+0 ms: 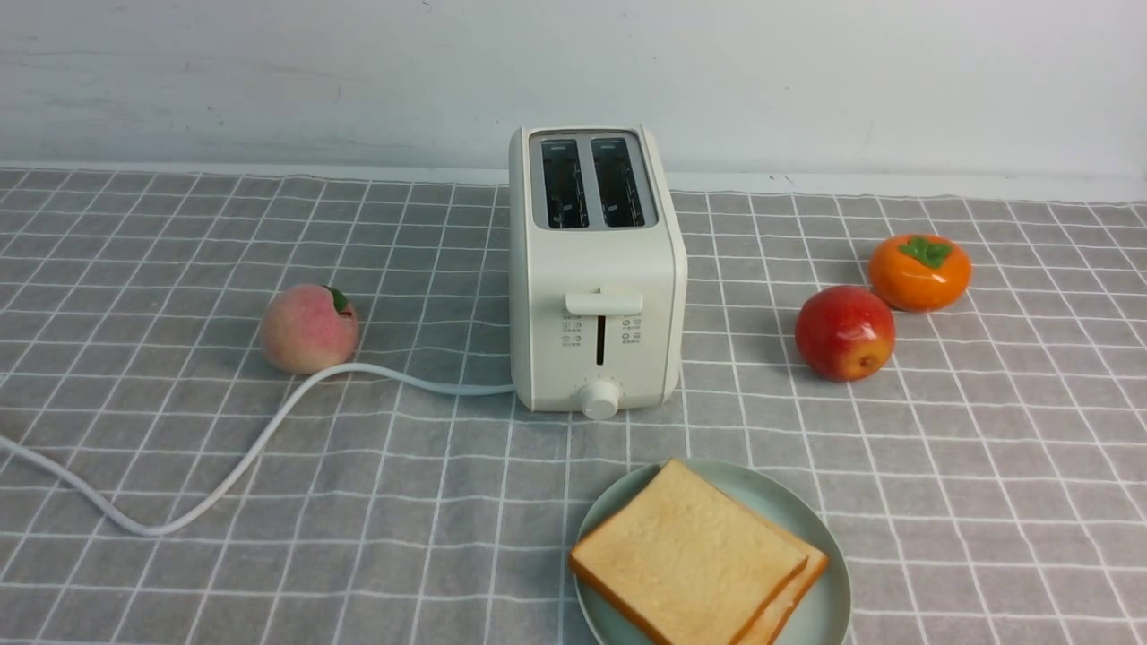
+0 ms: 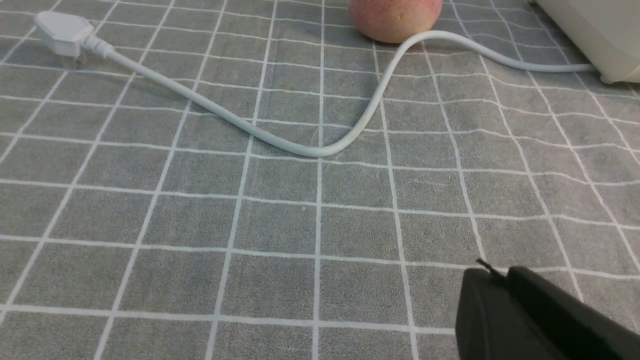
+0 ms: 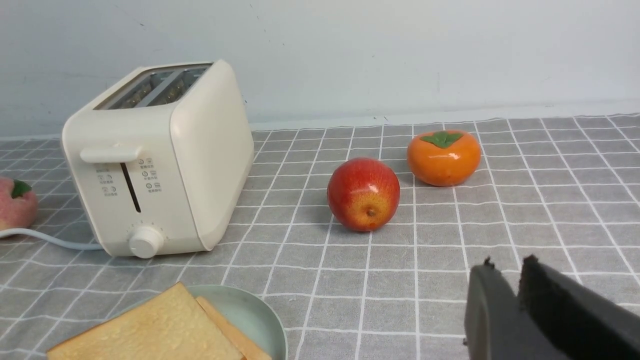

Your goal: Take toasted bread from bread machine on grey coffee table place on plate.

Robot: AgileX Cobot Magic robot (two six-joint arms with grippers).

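The worktop (image 1: 403, 502) is carrying a toaster (image 1: 596, 269) at upper centre, a plate (image 1: 829, 591) at lower right of centre, a peach (image 1: 309, 330) and cord (image 1: 269, 434) at left, and an apple (image 1: 844, 333) and persimmon (image 1: 920, 273) at upper right.

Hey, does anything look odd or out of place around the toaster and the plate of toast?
Nothing looks spilled or damaged. The only slightly untidy thing is the top toast slice, which sits askew over the lower one on the plate.
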